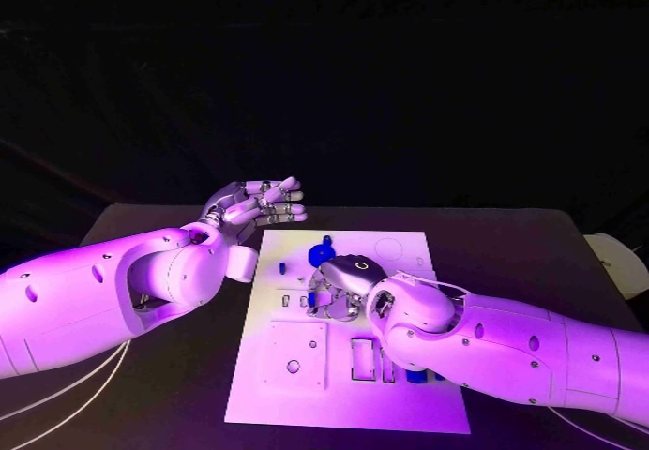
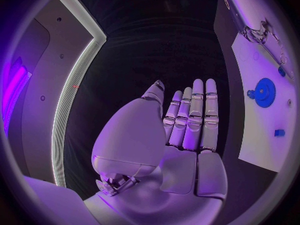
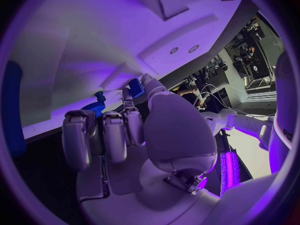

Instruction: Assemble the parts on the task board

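Observation:
The white task board (image 1: 406,403) lies in the middle of the black table. A blue gear (image 1: 321,253) stands on its far part, also visible in the left wrist view as the gear (image 2: 265,91) with a small blue piece (image 2: 279,132) nearby. My right hand (image 1: 346,281) hovers low over the board's middle, fingers curled down. In the right wrist view its thumb and a finger pinch a small blue part (image 3: 136,85), close to another blue toothed part (image 3: 95,107). My left hand (image 1: 257,204) is raised beyond the board's far left corner, fingers straight and holding nothing (image 2: 187,125).
The board carries a square raised plate (image 1: 295,354) and upright slots (image 1: 365,361) on its near half. Another blue piece (image 1: 416,377) sits beside my right forearm. A pale object (image 1: 615,262) lies at the table's right edge.

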You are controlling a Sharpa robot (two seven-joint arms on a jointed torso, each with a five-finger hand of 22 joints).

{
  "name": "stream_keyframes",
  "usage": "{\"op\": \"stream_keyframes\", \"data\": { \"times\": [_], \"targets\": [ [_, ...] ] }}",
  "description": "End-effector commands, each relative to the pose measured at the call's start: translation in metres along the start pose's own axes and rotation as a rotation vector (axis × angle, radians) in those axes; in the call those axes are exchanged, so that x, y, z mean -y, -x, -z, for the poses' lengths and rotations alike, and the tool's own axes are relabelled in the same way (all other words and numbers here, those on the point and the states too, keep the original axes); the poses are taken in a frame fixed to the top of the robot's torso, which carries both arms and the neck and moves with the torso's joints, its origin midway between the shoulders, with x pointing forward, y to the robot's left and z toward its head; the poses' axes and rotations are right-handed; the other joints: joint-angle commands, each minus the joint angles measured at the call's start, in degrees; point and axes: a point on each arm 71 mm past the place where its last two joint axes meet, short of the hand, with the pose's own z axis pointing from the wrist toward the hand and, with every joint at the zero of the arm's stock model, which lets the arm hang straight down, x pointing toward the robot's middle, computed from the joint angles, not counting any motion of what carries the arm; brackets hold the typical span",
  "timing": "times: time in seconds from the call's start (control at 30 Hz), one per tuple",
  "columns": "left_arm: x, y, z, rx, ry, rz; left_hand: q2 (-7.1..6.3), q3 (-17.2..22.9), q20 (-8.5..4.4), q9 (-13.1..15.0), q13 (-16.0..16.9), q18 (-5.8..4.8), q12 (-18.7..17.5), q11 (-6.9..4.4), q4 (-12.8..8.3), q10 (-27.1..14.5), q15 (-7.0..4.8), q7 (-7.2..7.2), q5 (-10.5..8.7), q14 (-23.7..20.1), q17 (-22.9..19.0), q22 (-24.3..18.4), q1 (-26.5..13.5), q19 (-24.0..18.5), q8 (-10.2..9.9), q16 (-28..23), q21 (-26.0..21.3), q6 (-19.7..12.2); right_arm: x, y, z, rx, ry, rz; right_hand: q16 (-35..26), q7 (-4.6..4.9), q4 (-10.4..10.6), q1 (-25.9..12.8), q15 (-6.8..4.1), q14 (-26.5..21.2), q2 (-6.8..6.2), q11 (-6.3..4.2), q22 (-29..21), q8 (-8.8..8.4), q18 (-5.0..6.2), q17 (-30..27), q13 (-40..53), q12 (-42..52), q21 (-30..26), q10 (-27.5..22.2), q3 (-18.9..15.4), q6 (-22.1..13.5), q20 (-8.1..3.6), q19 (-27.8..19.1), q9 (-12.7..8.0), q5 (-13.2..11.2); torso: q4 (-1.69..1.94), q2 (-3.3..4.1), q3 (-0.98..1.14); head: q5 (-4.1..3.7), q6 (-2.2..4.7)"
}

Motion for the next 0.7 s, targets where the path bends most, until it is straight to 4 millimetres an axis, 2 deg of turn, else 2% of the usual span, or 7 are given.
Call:
{"op": "stream_keyframes", "data": {
  "times": [0.03, 0.23, 0.4, 0.47, 0.53, 0.63, 0.7],
  "targets": [
    [0.001, -0.002, 0.0, -0.019, -0.005, 0.009, 0.1, -0.3, 0.22, -0.07, -0.08, 0.26, -0.39, 0.25, -0.03, -0.26, 0.24, 0.27, -0.25, -0.03, 0.06, -0.05, 0.49, 0.02, -0.12, -0.37, -0.24, -0.23, 0.0, -0.002, 0.001, 0.001, -0.007, 0.009, -0.4, 0.08, 0.2, -0.25, 0.64, 4.99, -0.55, -0.02, 10.88, -0.51, 0.27, 10.7, 4.74, -0.55, -0.4, -0.61, -0.81, -0.81, 0.48, 1.96, -0.19, -0.63, -0.02, 0.02, 0.02, 0.0, 0.14],
    [0.0, 0.001, -0.001, -0.006, 0.01, -0.015, 0.14, -0.38, 0.2, -0.01, -0.01, 0.28, -0.3, 0.17, -0.08, 0.0, 0.2, 0.16, -0.23, 0.05, 0.17, -0.07, 0.52, 0.11, -0.04, -0.46, -0.19, 0.01, -0.001, 0.005, 0.007, 0.085, 0.017, 0.002, -0.48, 0.85, 1.29, -0.78, 1.21, 4.94, -1.98, 0.67, 10.36, -1.47, 0.47, 10.58, 1.95, -3.14, -1.15, -3.43, -4.02, -3.24, 0.98, 1.42, -1.02, -0.92, 0.06, -0.07, 0.04, -0.18, 0.17],
    [-0.003, 0.008, -0.001, 0.006, 0.059, -0.091, 0.65, -0.12, -0.43, 0.29, 0.78, 0.38, 1.63, -1.48, -0.22, 5.06, -1.14, -1.17, -0.15, 2.23, 1.1, 0.19, 1.19, 1.63, 0.89, 0.18, 0.78, 2.57, 0.002, 0.02, 0.021, 0.19, 0.057, -0.052, -0.58, 1.66, 4.17, 1.69, 1.98, 4.88, -2.75, 1.47, 10.09, -1.65, 0.6, 10.41, 0.87, -3.87, -1.65, -4.48, -8.34, -5.72, 1.66, 1.11, -1.82, -0.54, -0.06, -0.19, 0.04, -0.1, 0.03],
    [-0.006, 0.013, -0.001, 0.005, 0.1, -0.151, 1.69, 1.18, -0.98, 0.51, 0.8, 0.39, 1.95, -2.41, -0.67, 6.69, -1.91, -2.21, -0.02, 3.41, 1.57, 0.42, 2.64, 2.56, 1.59, 0.69, 1.44, 4.33, 0.006, 0.031, 0.026, 0.219, 0.097, -0.106, -1.44, 1.78, 4.61, 3.19, 2.01, 4.4, -1.97, 1.55, 8.09, -1.42, 1.34, 8.77, -0.63, -5.22, -4.22, -6.01, -8.2, -5.96, 1.8, -0.89, -1.94, -0.51, -0.1, -0.32, 0.02, -0.12, -0.17],
    [-0.009, 0.017, -0.002, -0.004, 0.14, -0.208, 1.78, 1.95, -1.48, 0.61, 0.78, 0.38, 2.18, -2.98, -0.87, 8.16, -2.45, -2.77, -0.02, 4.52, 2.02, 0.67, 3.37, 3.37, 1.95, 1.25, 2.07, 5.46, 0.011, 0.041, 0.031, 0.234, 0.129, -0.161, -2.45, 1.83, 4.47, 5.03, 2.04, 3.83, -0.74, 1.63, 6.04, -1.11, 2.06, 7.0, -2.59, -7.06, -6.94, -8.19, -7.51, -6.17, 1.91, -2.99, -2.07, -0.42, -0.19, -0.52, 0.02, 0.02, -0.34],
    [-0.014, 0.023, -0.003, -0.033, 0.212, -0.292, 0.46, 2.11, -3.17, 0.68, 0.78, 0.3, 2.65, -4.13, -0.48, 11.08, -4.03, -3.65, -0.14, 9.26, 3.97, 1.73, 3.17, 6.54, 2.25, 4.11, 4.48, 7.05, 0.024, 0.058, 0.041, 0.244, 0.14, -0.264, -4.75, 1.86, 4.07, 6.64, 2.05, 2.55, 0.55, 1.56, 3.05, -0.55, 3.09, 3.2, -5.59, -9.82, -11.04, -11.29, -6.88, -6.3, 1.92, -5.98, -2.19, -0.51, -0.22, -0.9, 0.05, 0.09, -0.5],
    [-0.019, 0.026, -0.002, -0.073, 0.27, -0.382, -0.44, 1.89, -4.58, 0.67, 0.88, 0.39, 2.89, -4.65, -0.19, 12.38, -5.12, -3.89, -0.18, 13.62, 6.13, 2.86, 2.8, 9.39, 2.2, 7.57, 6.86, 7.49, 0.037, 0.071, 0.049, 0.245, 0.119, -0.342, -7.08, 1.77, 3.73, 7.48, 1.94, 1.32, 1.34, 1.49, 0.48, -0.17, 3.93, -0.31, -8.07, -12.13, -14.6, -13.5, -6.5, -6.29, 1.86, -8.43, -2.27, -0.51, -0.36, -1.13, 0.0, 0.27, -0.6]
  ]
}}
